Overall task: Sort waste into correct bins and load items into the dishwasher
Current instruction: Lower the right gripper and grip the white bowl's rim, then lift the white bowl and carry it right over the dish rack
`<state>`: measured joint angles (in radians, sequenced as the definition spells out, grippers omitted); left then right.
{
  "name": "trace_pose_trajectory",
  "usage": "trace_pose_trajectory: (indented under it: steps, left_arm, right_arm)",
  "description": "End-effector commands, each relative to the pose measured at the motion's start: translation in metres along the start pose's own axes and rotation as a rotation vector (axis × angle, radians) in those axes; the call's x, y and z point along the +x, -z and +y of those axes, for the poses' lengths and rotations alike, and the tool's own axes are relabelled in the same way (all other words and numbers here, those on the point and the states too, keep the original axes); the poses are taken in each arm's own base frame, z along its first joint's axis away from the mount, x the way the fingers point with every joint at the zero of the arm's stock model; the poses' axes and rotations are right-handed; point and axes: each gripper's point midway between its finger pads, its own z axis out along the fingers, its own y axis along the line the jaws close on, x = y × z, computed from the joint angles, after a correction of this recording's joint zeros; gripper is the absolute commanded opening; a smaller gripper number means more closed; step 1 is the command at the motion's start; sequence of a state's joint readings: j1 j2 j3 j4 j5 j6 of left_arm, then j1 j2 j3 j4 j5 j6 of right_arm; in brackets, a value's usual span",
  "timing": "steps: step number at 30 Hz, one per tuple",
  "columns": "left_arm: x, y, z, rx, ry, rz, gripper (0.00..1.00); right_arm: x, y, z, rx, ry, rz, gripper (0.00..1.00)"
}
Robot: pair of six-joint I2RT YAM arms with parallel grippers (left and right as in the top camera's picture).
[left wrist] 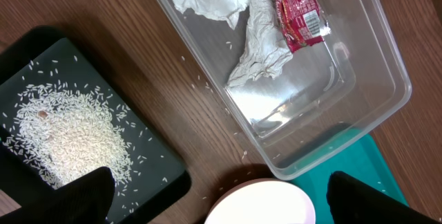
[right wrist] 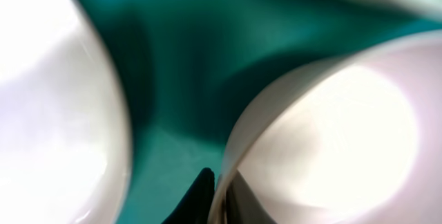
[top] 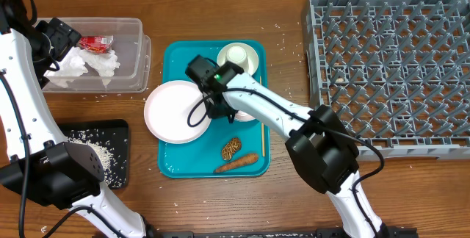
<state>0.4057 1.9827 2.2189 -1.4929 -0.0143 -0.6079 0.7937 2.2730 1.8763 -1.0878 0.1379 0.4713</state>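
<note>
**A:** Which way's the carrot stick point(top: 236, 164) pointing?

**B:** It's flat on the teal tray point(top: 176, 161), long axis along its near edge. My right pincer point(right wrist: 219, 196) is pinching a small white dish point(right wrist: 331, 134) rim on that tray. My left pincer point(left wrist: 221, 203) is spread wide.

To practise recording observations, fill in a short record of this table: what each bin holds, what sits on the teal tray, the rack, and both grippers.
clear tub: crumpled napkin, red wrapper
black tray: loose rice
teal tray: cup, bowl, biscuit, carrot stick; large plate overhangs its left edge
grey rack: no dishes in it
left gripper: open, empty, above the table by the tub
right gripper: shut on the bowl's rim
</note>
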Motion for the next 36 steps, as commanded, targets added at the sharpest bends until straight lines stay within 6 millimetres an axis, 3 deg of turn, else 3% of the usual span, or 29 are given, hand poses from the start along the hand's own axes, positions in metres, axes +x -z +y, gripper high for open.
trace_pose_trajectory:
  steps: [1, 8, 13, 16, 20, 25, 28, 33, 36]
  left_arm:
    - [-0.002, 0.005, -0.002, 0.014, 0.016, -0.012, 1.00]
    - [-0.002, 0.005, -0.002, 0.014, 0.016, -0.013, 1.00]
    - [-0.002, 0.005, -0.002, 0.014, 0.016, -0.012, 1.00]
    - [-0.002, 0.005, -0.002, 0.014, 0.016, -0.012, 1.00]
    - [-0.002, 0.005, -0.002, 0.014, 0.016, -0.012, 1.00]
    - [-0.002, 0.005, -0.002, 0.014, 0.016, -0.013, 1.00]
    - [-0.002, 0.005, -0.002, 0.014, 0.016, -0.012, 1.00]
    - [-0.002, 0.005, -0.002, 0.014, 0.016, -0.012, 1.00]
    - [-0.002, 0.005, -0.002, 0.014, 0.016, -0.012, 1.00]
  right_arm:
    - [-0.022, 0.034, 0.011, -0.040, -0.007, -0.070, 0.04]
    - [-0.038, 0.085, -0.006, -0.044, -0.041, -0.089, 0.04]
    - [-0.057, 0.127, -0.052, -0.040, -0.126, -0.133, 0.04]
    - [-0.072, 0.147, -0.103, -0.030, -0.228, -0.166, 0.04]
    - [-0.087, 0.159, -0.187, -0.075, -0.398, -0.179, 0.04]
    - [-0.101, 0.167, -0.276, -0.336, -0.501, -0.214, 0.04]
    - [-0.104, 0.184, -0.333, -0.498, -0.566, -0.304, 0.04]
    - [-0.095, 0.228, -0.401, -0.779, -0.519, -0.524, 0.04]
    - [-0.087, 0.239, -0.430, -0.860, -0.525, -0.603, 0.04]
